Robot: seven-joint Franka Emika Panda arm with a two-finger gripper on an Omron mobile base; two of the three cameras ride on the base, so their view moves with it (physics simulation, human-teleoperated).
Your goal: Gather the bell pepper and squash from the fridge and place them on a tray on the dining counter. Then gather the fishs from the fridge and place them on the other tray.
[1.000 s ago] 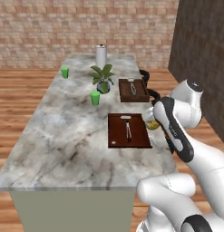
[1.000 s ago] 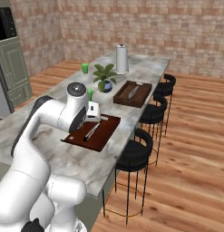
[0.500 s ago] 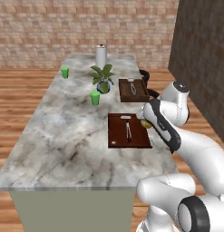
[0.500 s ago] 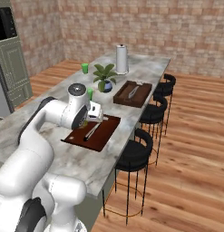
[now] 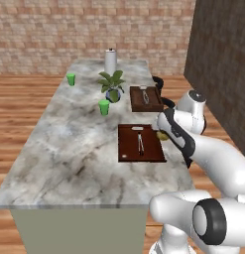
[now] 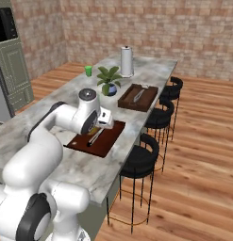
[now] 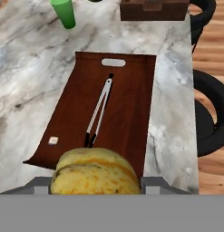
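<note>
Left base view showed the dining counter [image 5: 69, 149] running away from the camera, with a near tray [image 5: 130, 149] lying flat on its right side and tongs [image 5: 140, 144] resting on that tray. The arm reached in from the lower right, and the gripper [image 5: 163, 134] sat just past the tray's right edge with the yellow squash [image 5: 163, 134] showing as a small patch at its tip. Farther along stood a second tray [image 5: 145, 98], a potted plant [image 5: 112, 85], two green cups, the nearer one [image 5: 103, 107] beside the plant and the other [image 5: 71, 79] toward the left edge, and a paper towel roll [image 5: 110, 62]. Right base view showed the gripper [image 6: 100, 123] over the near tray's [image 6: 108, 140] far end, the squash [image 6: 93, 128] tucked under the wrist, and black stools [image 6: 142, 157] lined along the counter's right side. Hand view looked down on the tray [image 7: 127, 99] from close above, the tongs [image 7: 99, 111] lying lengthways on it, and the squash [image 7: 95, 174] clamped between the finger tips at the bottom, held above the tray's near edge.
</note>
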